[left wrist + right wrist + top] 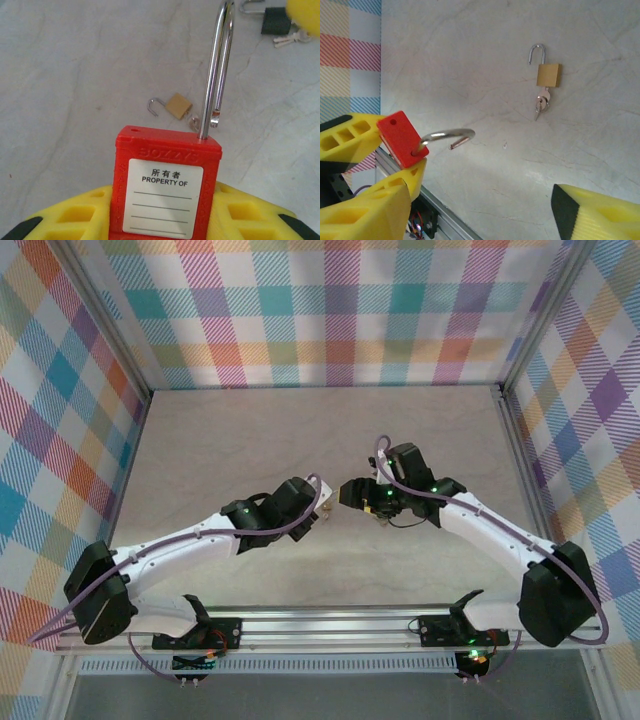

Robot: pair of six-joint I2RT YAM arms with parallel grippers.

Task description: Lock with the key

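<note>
Okay, your L gripper (pixel 316 518) was clamped on the red padlock (pixel 167 185), yellow fingers (pixel 67 216) on both sides of the body and the label side facing the wrist cam. The lock sat up off the table (pixel 230 440), mid-workspace, just in front of the R gripper (pixel 348 494). Its shackle (pixel 220 65) was open: one leg was seated in the body, the free end swung clear of its hole (pixel 133 130).

Your R gripper's jaws were apart w/ nothing between them. One black-tipped finger (pixel 592 212) showed low in the R wrist view, pointed toward the held lock.

On the table beyond lay a small brass padlock (pixel 548 75), shackle open too, w/ a key (pixel 541 105) at its base. Farther off in the L wrist view was a black padlock (pixel 275 21) w/ keys (pixel 290 39) beside it. Couldn't tell whether the red lock had a key in it.
</note>
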